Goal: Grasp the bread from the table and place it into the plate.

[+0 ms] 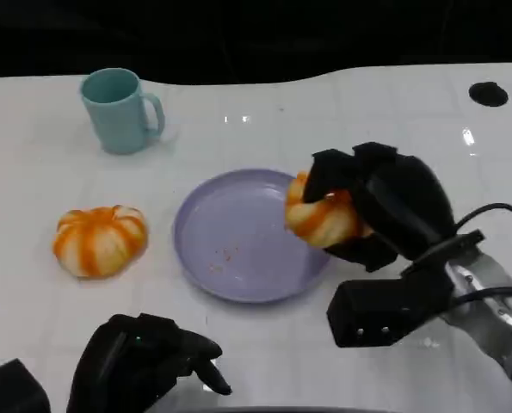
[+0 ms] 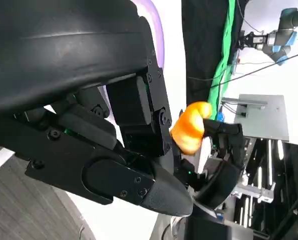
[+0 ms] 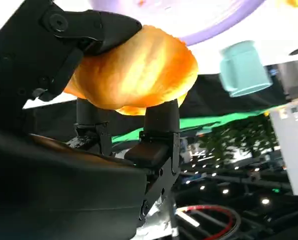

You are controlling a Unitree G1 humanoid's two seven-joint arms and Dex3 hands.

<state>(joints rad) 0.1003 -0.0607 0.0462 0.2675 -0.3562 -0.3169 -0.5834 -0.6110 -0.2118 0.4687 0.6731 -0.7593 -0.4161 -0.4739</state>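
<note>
My right hand [image 1: 385, 202] grips an orange-and-white bread roll [image 1: 322, 217] just above the right rim of the lilac plate [image 1: 238, 237]. In the right wrist view the fingers wrap the bread roll [image 3: 136, 72] from both sides, with the plate [image 3: 209, 20] behind it. The left wrist view catches that bread roll [image 2: 189, 131] held in the right hand [image 2: 221, 150] beyond my own fingers. A second orange-and-white roll [image 1: 99, 240] lies on the white table left of the plate. My left hand [image 1: 144, 361] hovers at the table's front edge, fingers curled in, holding nothing.
A teal mug [image 1: 120, 110] stands at the back left, also seen as the mug [image 3: 244, 67] in the right wrist view. A black round hole [image 1: 488, 93] marks the table's far right. A few crumbs lie on the plate.
</note>
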